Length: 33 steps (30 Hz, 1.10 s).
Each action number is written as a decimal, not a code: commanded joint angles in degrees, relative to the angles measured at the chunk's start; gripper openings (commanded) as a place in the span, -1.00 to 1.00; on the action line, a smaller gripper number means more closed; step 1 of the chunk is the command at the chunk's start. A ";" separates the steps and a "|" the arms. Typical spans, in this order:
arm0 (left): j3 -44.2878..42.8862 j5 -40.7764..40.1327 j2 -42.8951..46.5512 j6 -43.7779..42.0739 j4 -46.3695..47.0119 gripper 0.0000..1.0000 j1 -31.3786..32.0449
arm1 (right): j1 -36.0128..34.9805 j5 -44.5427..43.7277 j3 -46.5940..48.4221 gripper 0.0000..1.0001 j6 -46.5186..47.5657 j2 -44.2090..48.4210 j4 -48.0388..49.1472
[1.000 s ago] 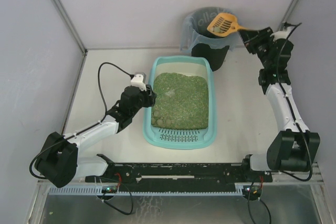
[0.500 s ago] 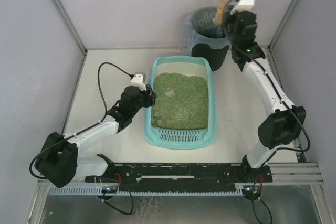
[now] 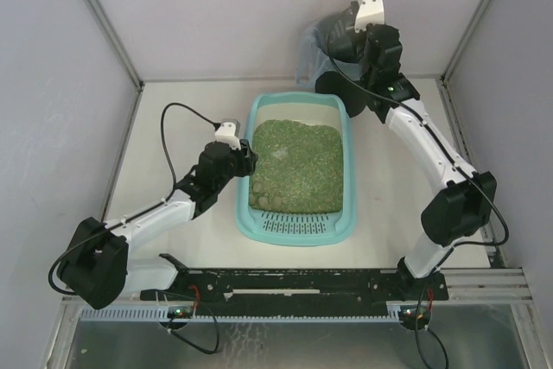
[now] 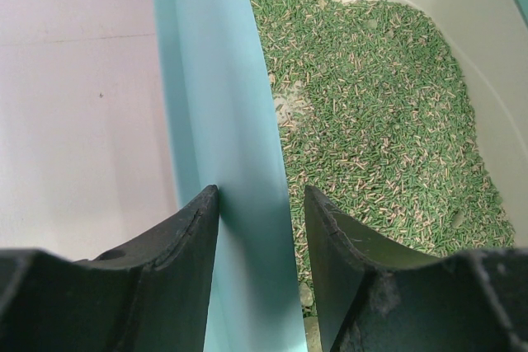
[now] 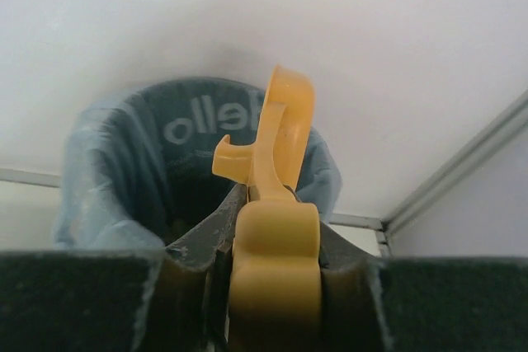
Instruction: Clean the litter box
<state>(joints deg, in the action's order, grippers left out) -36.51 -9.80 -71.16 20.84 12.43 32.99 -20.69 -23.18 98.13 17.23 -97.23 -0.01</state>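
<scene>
L pincer (image 4: 254, 204), near-left: jaws clamped on the left wall of the litter box (image 3: 346, 181), one inside, one outside. Box sits mid-bench, long axis near-to-far, grille end nearest, green litter (image 4: 371, 105) inside. R pincer (image 5: 272, 232), by the far edge twd the far-right corner, is closed tight on the yellow scoop (image 5: 279, 121), above the black bin (image 5: 124, 162). Box lies nearward & a bit left of it. L arm is closer, already touching. Vs 1 s ago: R wrist swung in over the bin, scoop went from flat to edge-on; L arm unchanged.
</scene>
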 commanded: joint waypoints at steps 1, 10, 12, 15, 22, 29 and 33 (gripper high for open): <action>-2.16 3.43 -0.21 0.96 1.20 -0.01 0.94 | -2.05 7.90 -1.35 -1.00 -4.02 10.00 1.86; -2.14 3.39 -0.11 1.04 1.11 -0.02 0.98 | -1.72 22.68 -14.45 -1.00 -22.39 22.75 -0.26; -2.12 3.40 -0.04 1.05 1.11 -0.02 0.92 | -1.46 23.75 -16.11 -1.00 -23.77 24.07 -2.29; -1.95 3.09 0.35 0.83 1.03 -0.02 0.94 | -0.23 30.82 -17.63 -1.00 -27.17 25.91 -6.50; -1.98 3.16 0.28 0.95 1.13 -0.02 0.93 | -2.18 43.09 -18.90 -1.00 -29.02 25.18 -22.31; -1.98 3.09 0.48 0.89 1.02 -0.02 0.93 | -11.37 25.77 -17.15 -1.00 -25.52 20.13 -37.18; -1.98 2.97 0.39 0.87 1.02 -0.03 0.93 | -14.42 25.73 -15.07 -1.00 -19.66 17.67 -43.70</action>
<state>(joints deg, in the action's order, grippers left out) -36.51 -9.87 -71.16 20.84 12.40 32.99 -32.97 5.78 79.48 -8.56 -78.74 -35.70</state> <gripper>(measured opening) 0.492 0.189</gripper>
